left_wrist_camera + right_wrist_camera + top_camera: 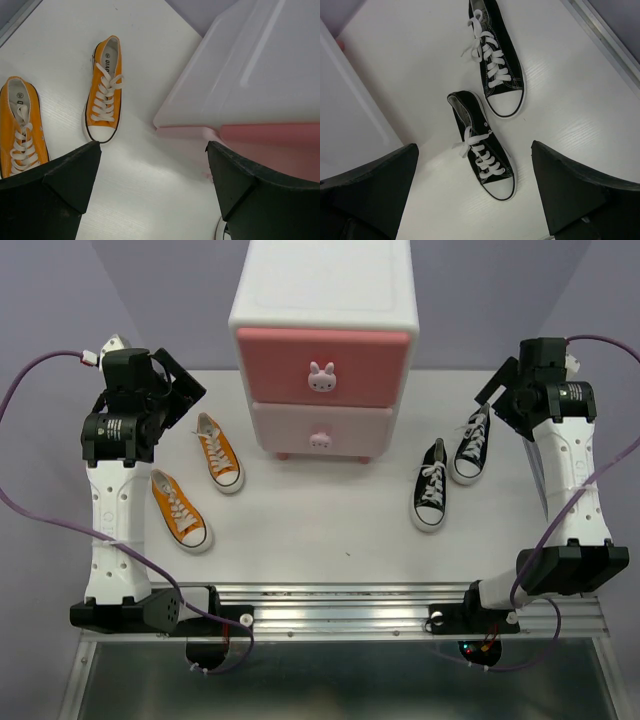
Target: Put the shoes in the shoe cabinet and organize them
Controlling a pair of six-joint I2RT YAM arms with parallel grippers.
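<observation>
The shoe cabinet (322,300) stands at the back middle of the table, with its deeper pink upper drawer (360,365) and pale pink lower drawer (280,425) both shut. Two orange shoes (218,452) (179,510) lie to its left, and two black shoes (431,485) (472,445) to its right. My left gripper (185,388) hovers open and empty above the far orange shoe (104,97); the other orange shoe (21,127) and the cabinet (260,65) also show there. My right gripper (498,392) hovers open and empty above the black shoes (485,150) (496,60).
The table's white top (320,520) lies between the two pairs in front of the cabinet. The cabinet's white side wall (350,115) stands left of the black shoes. The table's right edge (605,35) runs to the right of them.
</observation>
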